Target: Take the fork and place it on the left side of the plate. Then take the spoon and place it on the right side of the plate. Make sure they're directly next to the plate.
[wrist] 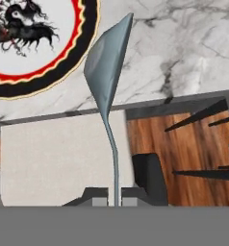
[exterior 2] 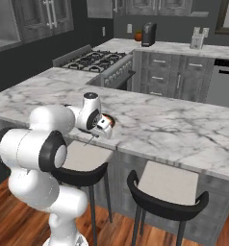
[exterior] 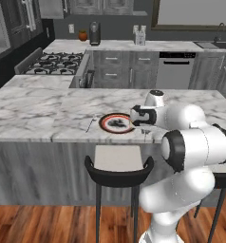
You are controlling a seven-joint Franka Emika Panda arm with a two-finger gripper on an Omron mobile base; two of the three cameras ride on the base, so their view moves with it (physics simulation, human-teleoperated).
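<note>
As you look along the hand, your gripper (wrist: 116,202) has its fingers pinched on the handle of the spoon (wrist: 107,77), which rises with its bowl lifted above the marble counter (exterior: 48,114). The plate (exterior: 116,123) lies near the counter's front edge, just left of the spoon's bowl. The fork (exterior: 90,124) lies flat on the counter beside the plate's left rim.

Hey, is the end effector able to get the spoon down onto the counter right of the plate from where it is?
Probably yes. The end effector is shut on the spoon, whose bowl hangs beside the plate over bare counter; nothing visible blocks the way down.
</note>
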